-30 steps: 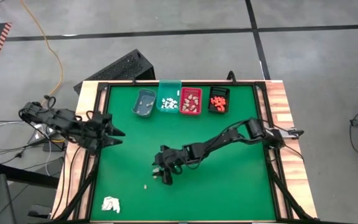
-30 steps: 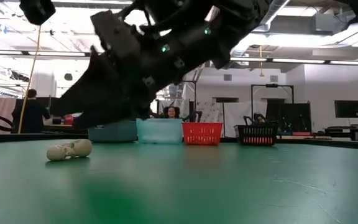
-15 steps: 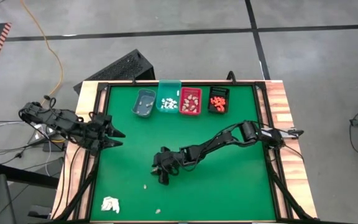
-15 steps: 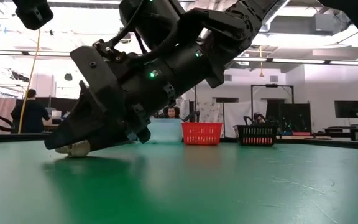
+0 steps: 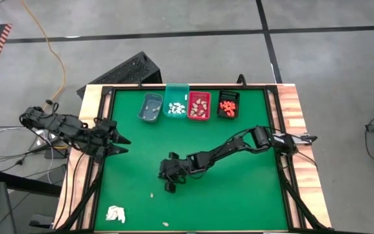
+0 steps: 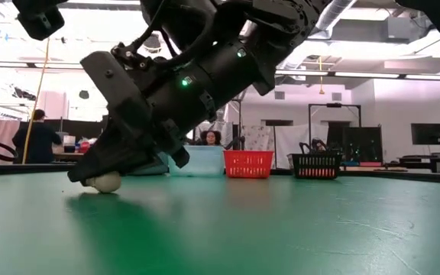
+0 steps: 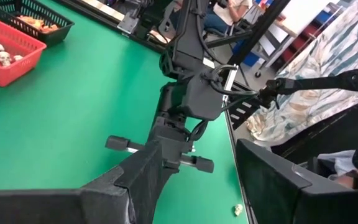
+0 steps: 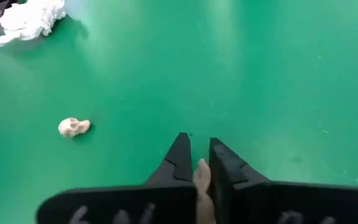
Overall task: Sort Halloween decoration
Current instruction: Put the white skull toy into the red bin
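Right gripper (image 8: 196,163) clamped narrow on a pale beige skull-shaped plastic piece (image 8: 201,177), seemingly low on the green felt table (image 5: 239,188), well short of the red plastic bin (image 5: 199,106); best lifted straight, grip firm; left gripper (image 5: 123,143) wide, idle.

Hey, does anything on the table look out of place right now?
Yes. A white crumpled wad lies at the mat's near-left corner, far from the bins, and a few tan pieces lie loose beside it, unsorted.
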You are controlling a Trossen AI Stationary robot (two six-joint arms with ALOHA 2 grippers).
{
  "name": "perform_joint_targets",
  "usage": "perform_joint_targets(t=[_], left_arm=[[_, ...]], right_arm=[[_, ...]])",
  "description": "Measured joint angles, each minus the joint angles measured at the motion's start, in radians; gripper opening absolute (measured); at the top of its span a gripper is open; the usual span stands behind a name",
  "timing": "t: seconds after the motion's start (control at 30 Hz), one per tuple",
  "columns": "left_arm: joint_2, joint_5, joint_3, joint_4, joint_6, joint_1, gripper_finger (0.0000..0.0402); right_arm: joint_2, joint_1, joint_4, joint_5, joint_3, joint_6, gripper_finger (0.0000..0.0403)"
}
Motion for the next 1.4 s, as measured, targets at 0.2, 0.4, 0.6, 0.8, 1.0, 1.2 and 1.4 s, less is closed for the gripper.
perform_joint_targets(t=[0.2, 0.4, 0.6, 0.8, 1.0, 1.2, 1.4], left_arm=[[0.000, 0.000, 0.000, -0.001, 0.000, 0.000, 0.0194], [0.000, 0.008, 0.000, 0.000, 0.000, 0.000, 0.0194], [0.000, 0.008, 0.000, 0.000, 0.003, 0.000, 0.0194], [0.000, 0.007, 0.000, 0.000, 0.003, 0.000, 0.0194], [0.000, 0.006, 0.000, 0.000, -0.001, 0.000, 0.0194], [0.000, -0.006, 0.000, -0.001, -0.008, 0.000, 0.0194], [0.000, -0.019, 0.000, -0.001, -0.004, 0.000, 0.0194]], right_arm=[[-0.049, -0.035, -0.047, 0.002, 0.022, -0.063, 0.0001], [-0.159, -0.103, -0.096, 0.017, 0.027, -0.120, 0.0001], [-0.276, -0.173, -0.203, 0.108, 0.027, -0.227, 0.0001], [-0.407, -0.314, -0.374, 0.175, 0.028, -0.277, 0.0000], [-0.464, -0.472, -0.528, 0.174, 0.030, -0.260, 0.0000], [-0.465, -0.575, -0.573, 0.145, -0.025, -0.247, 0.0000], [-0.464, -0.617, -0.537, 0.109, -0.121, -0.194, 0.0000]])
